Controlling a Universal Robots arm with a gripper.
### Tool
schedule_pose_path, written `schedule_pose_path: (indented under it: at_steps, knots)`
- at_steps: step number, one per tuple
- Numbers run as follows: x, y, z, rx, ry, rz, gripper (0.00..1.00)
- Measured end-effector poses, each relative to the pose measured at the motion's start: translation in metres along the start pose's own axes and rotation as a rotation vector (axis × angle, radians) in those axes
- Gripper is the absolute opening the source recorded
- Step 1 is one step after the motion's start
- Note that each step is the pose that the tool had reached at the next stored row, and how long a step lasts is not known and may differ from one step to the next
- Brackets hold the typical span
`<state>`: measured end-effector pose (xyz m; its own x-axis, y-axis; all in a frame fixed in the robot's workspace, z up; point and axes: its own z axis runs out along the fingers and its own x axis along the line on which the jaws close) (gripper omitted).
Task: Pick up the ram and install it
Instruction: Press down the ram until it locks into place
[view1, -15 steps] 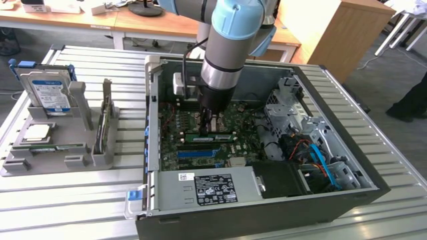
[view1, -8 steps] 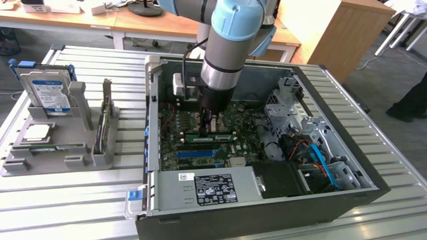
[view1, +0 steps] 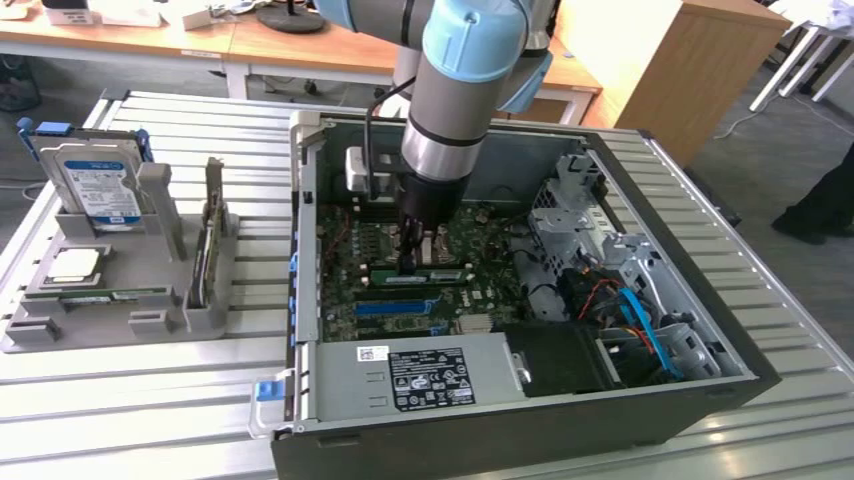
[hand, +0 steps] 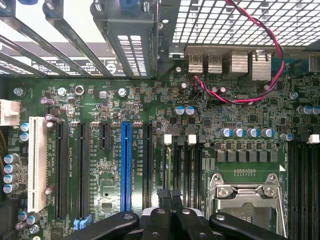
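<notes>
Well off the jaws toward the exterior view's left: grey moulded parts fixture (view1: 80, 325) on the slatted metal tabletop (view1: 134, 420), carrying a silver blue-labelled hard drive (view1: 91, 190). Directly under the jaws: long, narrow green circuit-board ram (view1: 424, 270), lying along its motherboard slot inside the open black computer case (view1: 534, 430). Jaws together; clamped on the ram's top edge or merely bearing on it, cannot tell. Press straight down, evenly along the stick, square to the slot, watching the white slot clips (hand: 167, 138). Silver-and-blue arm (view1: 447, 90) reaching down vertically, wrist plumb over the green motherboard (hand: 250, 110).
</notes>
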<state>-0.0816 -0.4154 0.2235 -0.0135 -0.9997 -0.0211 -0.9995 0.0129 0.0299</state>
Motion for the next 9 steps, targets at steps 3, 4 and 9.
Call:
schedule_pose_path:
  at_steps: [3,4,9]
  knots:
    - [0.0,0.0,0.0008,0.0,-0.0003,0.0,0.11]
    - [0.0,0.0,0.001,0.0,-0.0001,0.0,0.11]
    - [0.0,0.0,0.0015,0.0001,-0.0001,0.0,0.11]
